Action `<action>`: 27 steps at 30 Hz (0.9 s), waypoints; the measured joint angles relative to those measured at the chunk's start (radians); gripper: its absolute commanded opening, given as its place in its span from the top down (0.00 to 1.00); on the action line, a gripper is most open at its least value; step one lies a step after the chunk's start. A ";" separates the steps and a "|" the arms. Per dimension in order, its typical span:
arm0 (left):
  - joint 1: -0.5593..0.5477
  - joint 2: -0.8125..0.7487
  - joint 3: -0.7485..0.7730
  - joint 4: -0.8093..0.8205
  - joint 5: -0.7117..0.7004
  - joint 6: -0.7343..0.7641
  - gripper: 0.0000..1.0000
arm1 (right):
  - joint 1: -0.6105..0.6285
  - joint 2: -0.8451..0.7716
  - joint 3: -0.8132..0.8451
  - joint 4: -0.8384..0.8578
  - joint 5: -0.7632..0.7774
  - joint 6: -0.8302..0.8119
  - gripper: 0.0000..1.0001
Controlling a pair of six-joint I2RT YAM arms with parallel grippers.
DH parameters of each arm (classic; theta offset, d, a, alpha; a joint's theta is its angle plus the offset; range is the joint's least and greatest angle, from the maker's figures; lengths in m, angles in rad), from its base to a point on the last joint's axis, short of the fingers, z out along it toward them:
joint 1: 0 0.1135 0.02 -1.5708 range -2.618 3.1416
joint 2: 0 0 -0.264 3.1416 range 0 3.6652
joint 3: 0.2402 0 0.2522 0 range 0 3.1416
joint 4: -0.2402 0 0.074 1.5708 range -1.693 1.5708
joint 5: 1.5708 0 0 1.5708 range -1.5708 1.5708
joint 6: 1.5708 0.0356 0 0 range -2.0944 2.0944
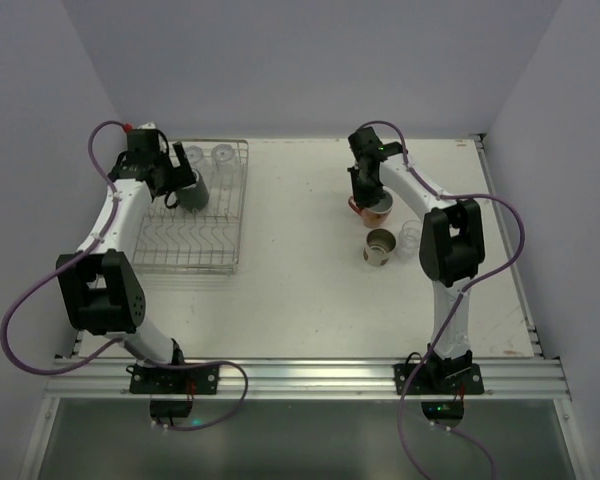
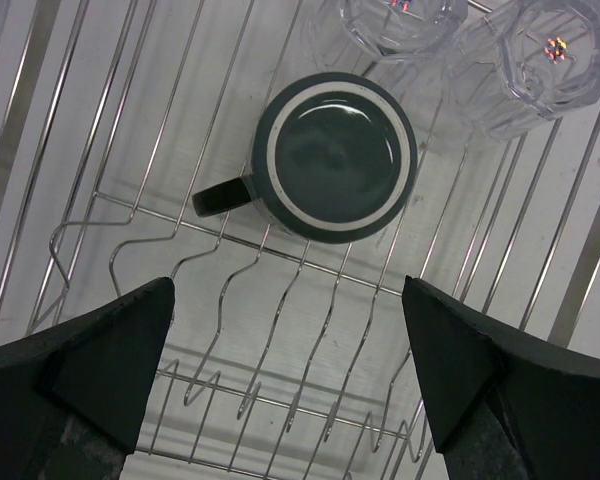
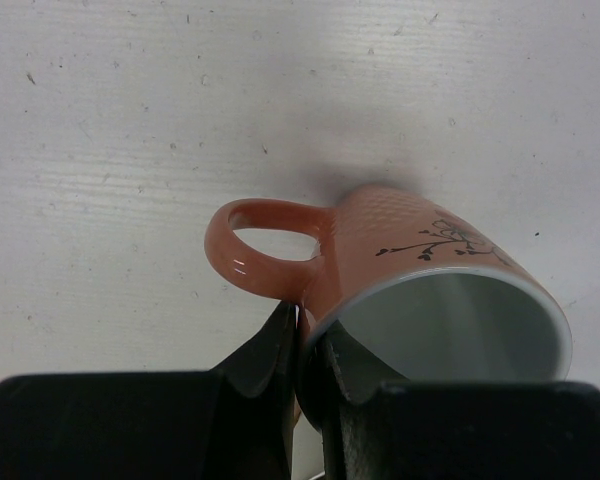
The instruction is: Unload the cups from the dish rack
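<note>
The silver wire dish rack (image 1: 202, 250) lies at the left. In it stand a dark green mug (image 1: 193, 193) and two clear glasses (image 1: 193, 155) (image 1: 223, 155). My left gripper (image 1: 170, 182) is open over the rack, just short of the mug. In the left wrist view the mug (image 2: 335, 155) seems bottom up, its handle to the left, beyond my open left gripper (image 2: 290, 370). My right gripper (image 3: 305, 330) is shut on the wall of the salmon-pink mug (image 3: 420, 260) next to its handle. It holds the mug (image 1: 372, 208) upright on the table.
A tan metallic cup (image 1: 379, 247) and a clear glass (image 1: 410, 238) stand on the table just in front of the pink mug. Two glasses (image 2: 395, 25) (image 2: 540, 60) sit right behind the green mug. The rack's raised wire sides (image 2: 20, 150) flank my left gripper.
</note>
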 measured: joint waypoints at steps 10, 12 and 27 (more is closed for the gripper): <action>0.000 0.134 0.134 -0.002 -0.010 0.093 0.00 | 0.000 0.001 0.000 0.004 0.000 0.001 0.75; 0.000 0.156 0.155 0.000 0.000 0.112 0.00 | 0.000 0.001 0.000 0.006 0.000 0.000 0.74; 0.000 0.299 0.283 -0.027 0.116 0.194 0.00 | 0.000 -0.007 -0.019 0.031 -0.002 0.006 0.22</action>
